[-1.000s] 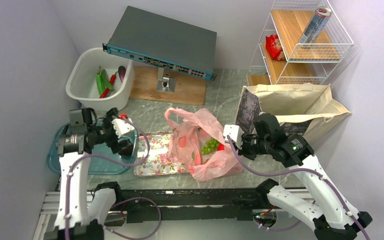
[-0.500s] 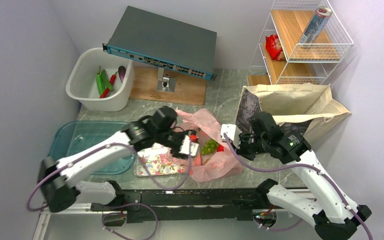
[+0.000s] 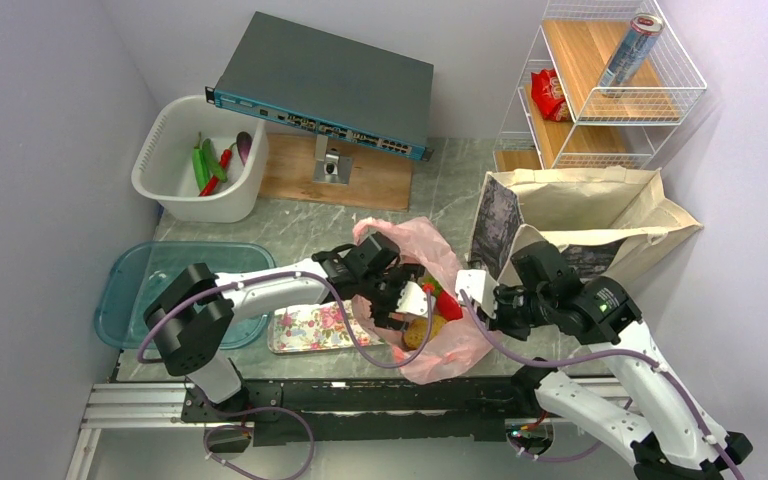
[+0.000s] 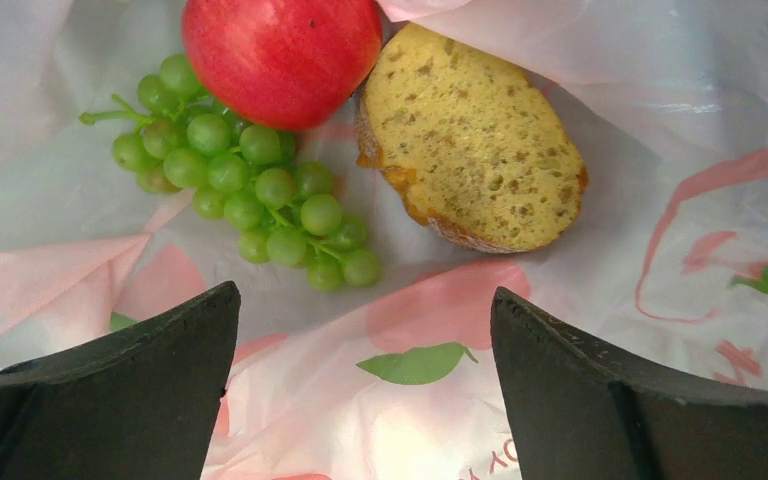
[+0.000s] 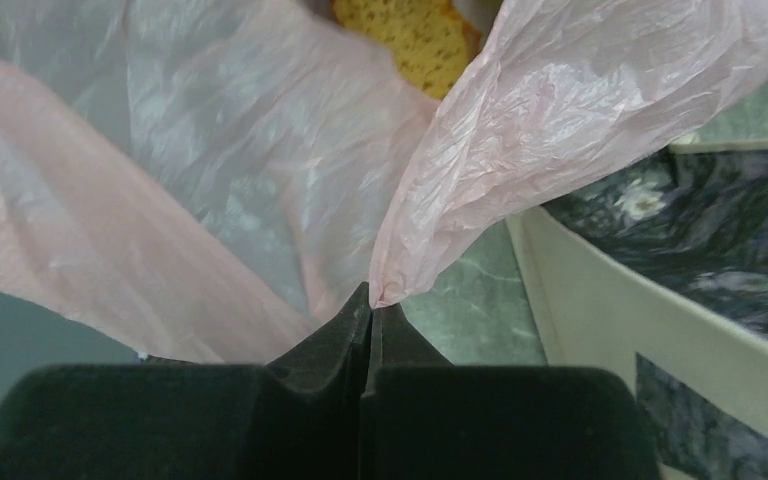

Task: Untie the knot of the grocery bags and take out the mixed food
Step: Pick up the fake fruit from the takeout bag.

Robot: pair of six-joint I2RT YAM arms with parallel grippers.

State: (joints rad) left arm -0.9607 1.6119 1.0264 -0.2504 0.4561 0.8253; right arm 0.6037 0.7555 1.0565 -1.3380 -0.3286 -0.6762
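At centre frame the pink bag lies open on the surface. The left hand, spread wide, hovers inside over grapes, apple and bread. The right hand is clenched on the bag's rim.

Printed in red on the pink plastic bag, at the near edge of the left wrist view: tilted letters, seemingly "OY", cut off by the frame. Too small to read: markings on the silver can and red snack packet at far right, and on the dark panel of the canvas tote.
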